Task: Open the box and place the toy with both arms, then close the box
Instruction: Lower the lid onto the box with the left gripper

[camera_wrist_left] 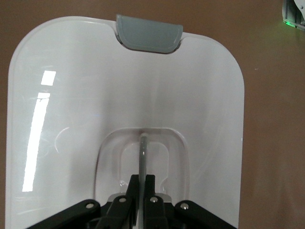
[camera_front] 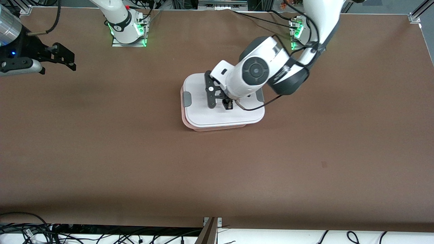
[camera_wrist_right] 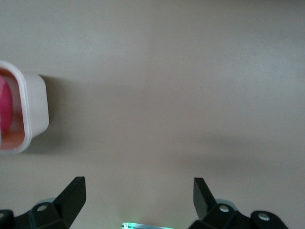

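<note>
Pale pink translucent plastic box (camera_front: 217, 127) sits mid-table under its white lid (camera_front: 223, 113) with grey side clips, the lid skewed off the tub. The left gripper (camera_front: 220, 101) pinches the lid's clear recessed handle (camera_wrist_left: 142, 152), its wrist hiding one clip. Over the table's right-arm end the right gripper (camera_front: 64, 57) waits, fingers spread; its wrist view catches hot-pink plush toy (camera_wrist_right: 5, 109) inside the tub, mostly cut off.

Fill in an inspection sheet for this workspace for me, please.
Surface: brown table, one small dark mark.
Job's things: box mid-table, white lid over it, sitting askew; pink toy shows inside.
Clutter: nothing seen.
Claws: left claw shut on the lid's handle; right claw open, waiting over the table's right-arm end.
Cables: bundle along the camera-side edge; one cable looping off the left arm.
Surroundings: green-lit arm bases, metal framing.
</note>
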Controlling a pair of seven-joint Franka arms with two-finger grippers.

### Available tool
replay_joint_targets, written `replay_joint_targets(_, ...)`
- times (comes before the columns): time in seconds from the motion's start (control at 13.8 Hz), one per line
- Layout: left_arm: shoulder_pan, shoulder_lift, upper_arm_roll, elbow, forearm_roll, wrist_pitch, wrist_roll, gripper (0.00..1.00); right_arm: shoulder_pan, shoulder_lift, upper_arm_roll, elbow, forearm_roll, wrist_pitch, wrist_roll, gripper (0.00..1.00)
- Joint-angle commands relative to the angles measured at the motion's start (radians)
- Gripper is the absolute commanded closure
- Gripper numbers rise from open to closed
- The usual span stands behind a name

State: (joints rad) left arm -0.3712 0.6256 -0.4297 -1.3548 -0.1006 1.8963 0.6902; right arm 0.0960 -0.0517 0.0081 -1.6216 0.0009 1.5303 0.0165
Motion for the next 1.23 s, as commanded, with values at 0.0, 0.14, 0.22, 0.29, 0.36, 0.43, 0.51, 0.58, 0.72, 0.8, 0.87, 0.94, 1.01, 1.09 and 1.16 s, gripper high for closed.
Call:
replay_joint_targets(0.0, -0.081, 0.028, 0.014, 0.023, 0.090, 0.027, -0.122, 1.00, 0.004, 0.015, -0.004, -0.001, 0.016, 0.027, 0.056, 0.00)
replay_joint_targets(0.14, -0.084, 0.042, 0.012, 0.023, 0.119, 0.027, -0.132, 1.00, 0.004, 0.020, -0.004, 0.002, 0.008, 0.028, 0.056, 0.00)
replay_joint_targets(0.22, -0.084, 0.042, 0.012, 0.019, 0.121, 0.029, -0.132, 1.00, 0.001, 0.023, -0.004, 0.003, 0.007, 0.030, 0.056, 0.00)
replay_joint_targets(0.29, -0.083, 0.043, 0.014, 0.016, 0.127, 0.029, -0.132, 1.00, 0.001, 0.026, -0.004, 0.006, 0.004, 0.028, 0.053, 0.00)
replay_joint_targets(0.36, -0.083, 0.049, 0.014, 0.016, 0.157, 0.029, -0.132, 1.00, 0.001, 0.032, -0.004, 0.014, -0.002, 0.028, 0.042, 0.00)
replay_joint_targets(0.43, -0.083, 0.055, 0.014, 0.016, 0.174, 0.038, -0.133, 1.00, 0.001, 0.039, -0.005, 0.034, -0.007, 0.021, 0.040, 0.00)
replay_joint_targets(0.51, -0.083, 0.062, 0.014, 0.016, 0.176, 0.059, -0.133, 1.00, 0.001, 0.041, -0.005, 0.043, -0.027, 0.018, 0.037, 0.00)
replay_joint_targets(0.58, -0.083, 0.065, 0.014, 0.014, 0.176, 0.078, -0.135, 1.00, 0.001, 0.041, -0.007, 0.043, -0.039, 0.018, 0.037, 0.00)
replay_joint_targets(0.72, -0.083, 0.066, 0.014, 0.016, 0.176, 0.086, -0.152, 1.00, -0.001, 0.041, -0.007, 0.043, -0.039, 0.018, 0.037, 0.00)
replay_joint_targets(0.8, -0.083, 0.066, 0.014, 0.016, 0.177, 0.086, -0.156, 1.00, -0.001, 0.043, -0.007, 0.043, -0.038, 0.018, 0.037, 0.00)
replay_joint_targets(0.87, -0.083, 0.066, 0.016, 0.016, 0.179, 0.086, -0.156, 1.00, 0.001, 0.043, -0.007, 0.043, -0.038, 0.018, 0.037, 0.00)
replay_joint_targets(0.94, -0.083, 0.065, 0.016, 0.020, 0.186, 0.086, -0.156, 1.00, 0.001, 0.043, -0.007, 0.043, -0.038, 0.019, 0.039, 0.00)
replay_joint_targets(1.01, -0.083, 0.059, 0.016, 0.022, 0.217, 0.086, -0.159, 1.00, -0.001, 0.043, -0.007, 0.045, -0.036, 0.025, 0.037, 0.00)
replay_joint_targets(1.09, -0.083, 0.056, 0.014, 0.023, 0.238, 0.084, -0.173, 1.00, -0.002, 0.043, -0.007, 0.045, -0.036, 0.027, 0.039, 0.00)
replay_joint_targets(1.16, -0.083, 0.055, 0.014, 0.023, 0.242, 0.084, -0.188, 1.00, -0.002, 0.043, -0.007, 0.045, -0.038, 0.027, 0.040, 0.00)
